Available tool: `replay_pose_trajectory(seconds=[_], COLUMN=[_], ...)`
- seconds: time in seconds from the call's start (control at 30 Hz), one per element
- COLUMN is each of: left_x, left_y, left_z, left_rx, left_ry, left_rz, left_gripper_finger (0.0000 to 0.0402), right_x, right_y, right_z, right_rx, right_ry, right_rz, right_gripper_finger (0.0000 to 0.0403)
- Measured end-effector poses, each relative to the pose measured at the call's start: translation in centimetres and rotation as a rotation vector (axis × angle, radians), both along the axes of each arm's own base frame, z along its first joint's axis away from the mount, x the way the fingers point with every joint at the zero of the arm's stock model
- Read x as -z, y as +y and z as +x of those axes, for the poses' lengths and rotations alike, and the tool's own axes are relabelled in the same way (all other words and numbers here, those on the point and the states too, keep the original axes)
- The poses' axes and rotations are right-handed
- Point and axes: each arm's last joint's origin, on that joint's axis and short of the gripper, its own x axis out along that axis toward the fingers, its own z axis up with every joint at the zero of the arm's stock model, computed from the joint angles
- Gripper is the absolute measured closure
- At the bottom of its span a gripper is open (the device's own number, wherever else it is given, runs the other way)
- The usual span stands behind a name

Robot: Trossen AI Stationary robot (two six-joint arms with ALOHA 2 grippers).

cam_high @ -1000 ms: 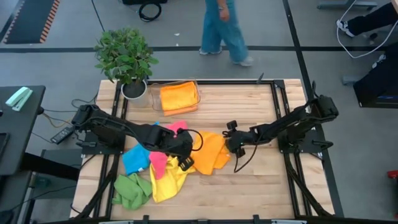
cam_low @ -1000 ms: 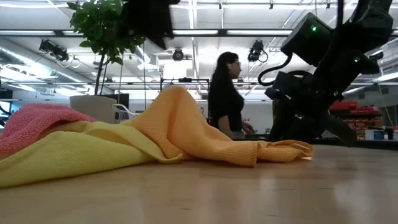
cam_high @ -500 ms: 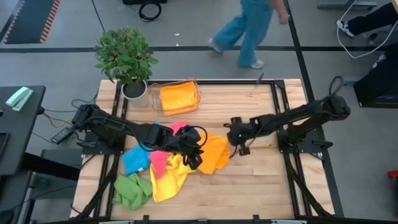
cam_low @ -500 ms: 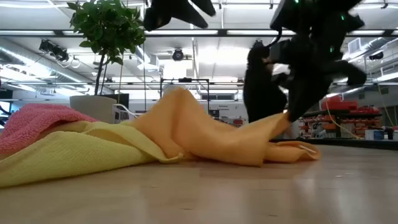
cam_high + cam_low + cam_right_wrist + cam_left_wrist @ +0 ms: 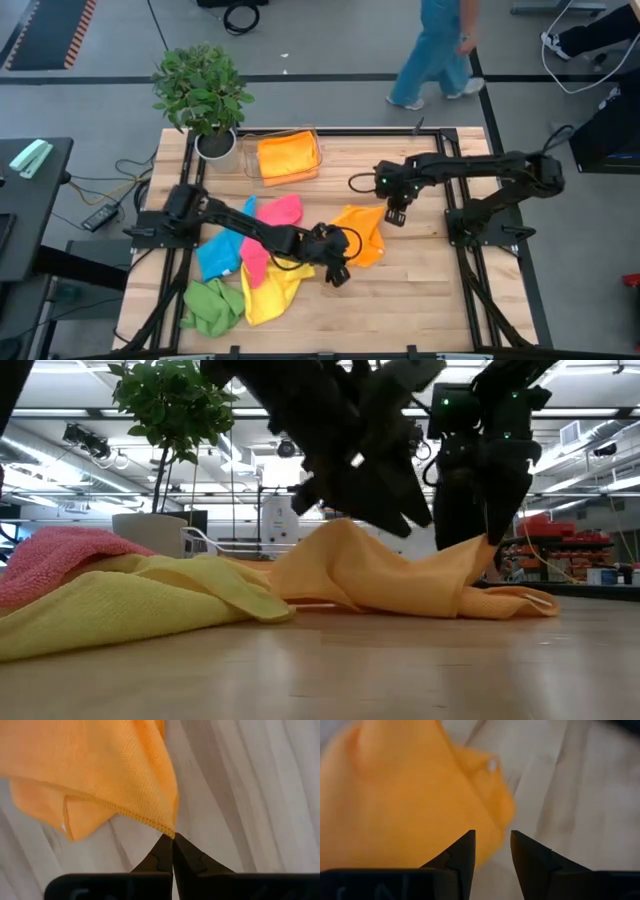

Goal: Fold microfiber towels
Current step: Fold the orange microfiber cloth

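Note:
An orange towel [image 5: 360,235] lies crumpled at the table's middle. My right gripper [image 5: 172,840] stands at its far right end, shut on its edge [image 5: 478,548]. My left gripper [image 5: 492,847] is open and hangs low over the towel's near left part [image 5: 338,275], with the towel's edge just beyond its fingertips. I cannot tell whether it touches the cloth. To the left lie a pink towel [image 5: 275,215], a blue one [image 5: 215,255], a yellow one [image 5: 265,290] and a green one [image 5: 210,305], heaped and overlapping. My right gripper pinches the orange towel's stitched edge [image 5: 169,827] between its two fingertips, near a corner. The fingers come from above, pointing down. That end is raised off the wood, and the cloth slopes slack down from it to the rest of the towel on the table.
A clear tray [image 5: 316,150] holding folded orange cloth stands at the far edge, beside a potted plant [image 5: 205,95]. A person [image 5: 440,50] walks on the floor beyond the table. Bare wood [image 5: 420,290] lies to the near right.
My right gripper has taken hold of the orange towel's right end, risen, and gone toward the far right, dragging the towel that way and lifting that end. My left gripper has come down and moved right, over the towel's near part. The person has walked right.

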Motion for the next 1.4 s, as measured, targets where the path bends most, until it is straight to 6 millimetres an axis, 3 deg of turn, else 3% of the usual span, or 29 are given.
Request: replay_pose_trajectory(seconds=[0.17, 0.3, 0.63, 0.73, 0.87, 0.97, 1.13, 1.3, 1.4], left_x=[2.3, 3.8, 5.2, 5.5, 5.1, 2.5, -6.0, -14.5, -17.6], left_y=[-1.5, -2.0, -0.3, 0.0, 0.0, 0.0, 1.3, 4.1, 6.0], left_z=[0.7, 0.7, 0.8, 0.9, 0.8, 0.5, -1.7, -5.8, -8.0], left_rx=[0.049, 0.127, 0.130, 0.132, 0.130, 0.119, 0.106, 0.093, 0.125], left_ry=[-0.016, 0.019, 0.109, 0.123, 0.116, 0.062, -0.071, -0.217, -0.273], left_rz=[0.030, 0.212, 0.329, 0.319, 0.311, 0.291, 0.284, 0.315, 0.275], left_gripper_finger=[0.0282, 0.0276, 0.0258, 0.0287, 0.0380, 0.0388, 0.0395, 0.0396, 0.0394], right_x=[0.1, 0.0, 0.0, 0.0, 0.0, 0.0, -1.2, -6.2, -9.6], right_y=[-1.1, -1.3, -1.3, -1.3, -1.3, -1.3, -1.3, 0.0, 1.9], right_z=[-0.3, -0.2, -0.2, -0.2, -0.2, -0.4, -1.9, -3.8, -4.7], right_rx=[0.034, 0.018, -0.009, -0.010, -0.010, -0.007, 0.022, 0.103, 0.145], right_ry=[-0.015, -0.033, -0.040, -0.040, -0.039, -0.026, -0.020, -0.211, -0.350], right_rz=[0.025, 0.039, 0.055, 0.055, 0.055, 0.060, 0.063, 0.049, 0.055], right_gripper_finger=[0.0398, 0.0398, 0.0398, 0.0398, 0.0398, 0.0398, 0.0398, 0.0399, 0.0400])
